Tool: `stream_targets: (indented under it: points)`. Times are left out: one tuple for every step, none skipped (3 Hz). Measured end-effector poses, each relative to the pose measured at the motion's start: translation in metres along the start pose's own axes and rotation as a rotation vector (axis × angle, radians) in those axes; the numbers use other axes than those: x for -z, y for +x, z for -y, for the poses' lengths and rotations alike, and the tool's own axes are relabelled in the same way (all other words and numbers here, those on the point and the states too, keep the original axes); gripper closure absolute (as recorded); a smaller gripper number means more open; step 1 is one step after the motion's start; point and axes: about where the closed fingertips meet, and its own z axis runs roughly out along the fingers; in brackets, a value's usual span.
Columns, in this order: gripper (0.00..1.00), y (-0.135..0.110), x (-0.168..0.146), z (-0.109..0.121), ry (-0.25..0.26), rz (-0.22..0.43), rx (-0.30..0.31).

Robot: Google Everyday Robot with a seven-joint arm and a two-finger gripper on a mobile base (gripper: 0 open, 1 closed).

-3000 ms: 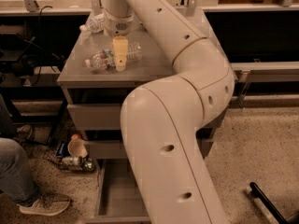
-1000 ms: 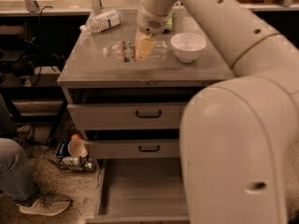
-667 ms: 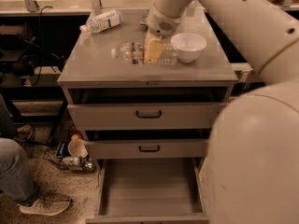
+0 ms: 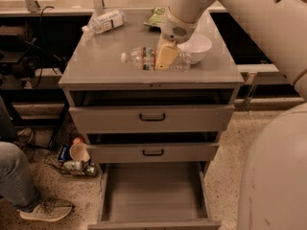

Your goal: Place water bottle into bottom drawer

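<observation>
Camera view: end effector at water bottle, white bowl just beside.

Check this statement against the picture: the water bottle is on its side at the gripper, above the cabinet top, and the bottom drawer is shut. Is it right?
Not quite. The bottom drawer is not shut: the camera view shows it pulled out, its grey floor showing. The rest holds: the water bottle is on its side at the gripper, above the cabinet top.
</observation>
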Motion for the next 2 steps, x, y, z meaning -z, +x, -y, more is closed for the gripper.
stream_targets:
  points:
    - [1.00,0.017,-0.026,-0.033,-0.094,0.009,-0.055]
    - [1.00,0.037,-0.051,-0.077,-0.185,0.007,-0.135]
